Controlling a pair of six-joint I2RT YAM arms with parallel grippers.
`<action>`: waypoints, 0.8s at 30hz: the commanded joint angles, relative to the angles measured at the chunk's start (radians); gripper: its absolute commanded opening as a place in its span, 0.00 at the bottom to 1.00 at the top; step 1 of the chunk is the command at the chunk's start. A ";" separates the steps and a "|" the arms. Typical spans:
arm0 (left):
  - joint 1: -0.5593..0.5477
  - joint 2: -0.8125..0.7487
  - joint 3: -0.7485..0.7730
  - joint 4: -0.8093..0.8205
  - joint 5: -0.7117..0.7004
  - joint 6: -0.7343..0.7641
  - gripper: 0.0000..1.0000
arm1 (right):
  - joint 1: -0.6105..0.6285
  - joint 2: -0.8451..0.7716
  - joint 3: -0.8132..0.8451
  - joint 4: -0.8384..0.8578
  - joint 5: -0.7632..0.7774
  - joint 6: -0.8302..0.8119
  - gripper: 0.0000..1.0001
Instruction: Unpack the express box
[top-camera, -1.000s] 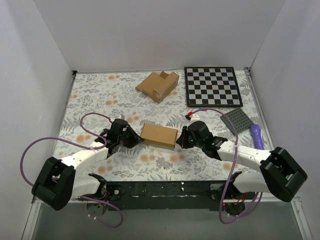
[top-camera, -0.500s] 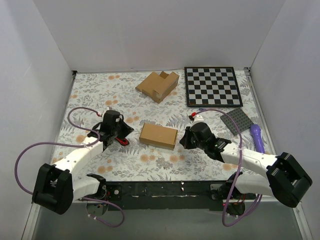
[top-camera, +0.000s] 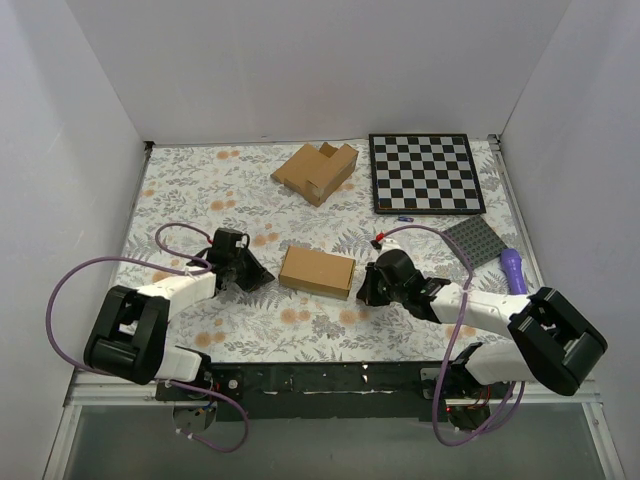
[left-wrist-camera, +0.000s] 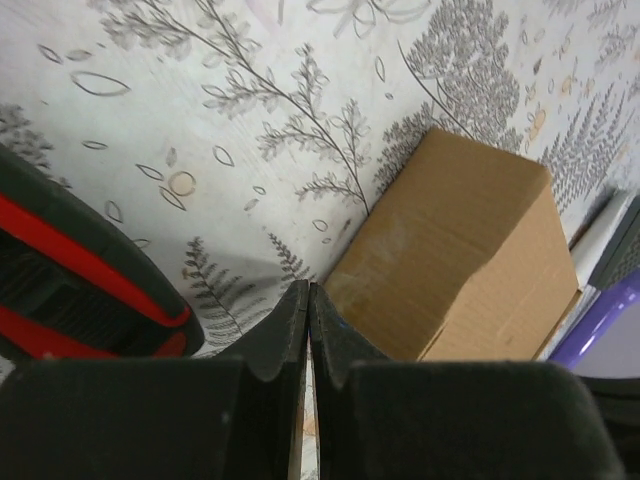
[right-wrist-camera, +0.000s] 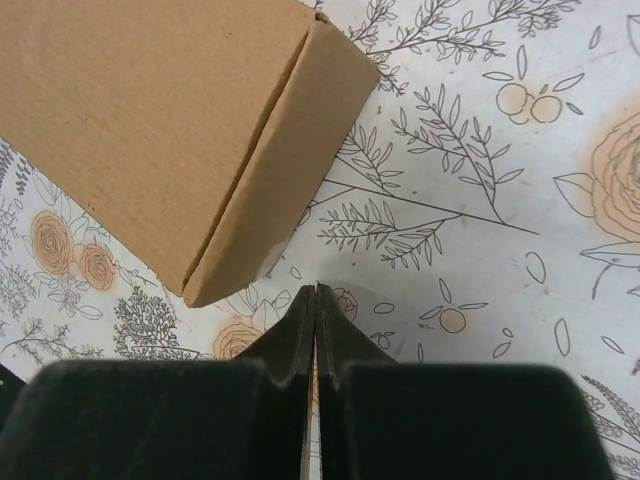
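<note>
The box (top-camera: 317, 271) lies closed on the desk (top-camera: 195, 185) (nothing unpacked yet), flanked by the left pincer (left-wrist-camera: 308, 300) and right pincer (right-wrist-camera: 316, 298), both pressed together and empty.

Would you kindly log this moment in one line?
express box: closed, not held | left gripper: shut, empty, left of it | right gripper: shut, empty, right of it

I was working in a robotics lab test cell, not a home. Plain white panels (top-camera: 300, 70) boxed in the table (top-camera: 180, 190) on three sides, a floral printed cloth covered its top, and a black mounting rail (top-camera: 330, 378) ran along its near edge. Unrelated props lay about: a chessboard (top-camera: 425, 172), a grey studded plate (top-camera: 478, 242), a notched cardboard box (top-camera: 315, 170).
</note>
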 joint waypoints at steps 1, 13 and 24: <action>-0.030 -0.034 -0.027 0.094 0.084 0.024 0.00 | 0.006 0.033 0.042 0.085 -0.047 0.019 0.01; -0.075 -0.063 -0.071 0.151 0.110 0.016 0.00 | 0.007 0.059 0.060 0.128 -0.060 0.028 0.01; -0.081 -0.090 -0.079 0.155 0.119 0.013 0.00 | 0.007 0.022 0.077 0.068 -0.025 -0.013 0.01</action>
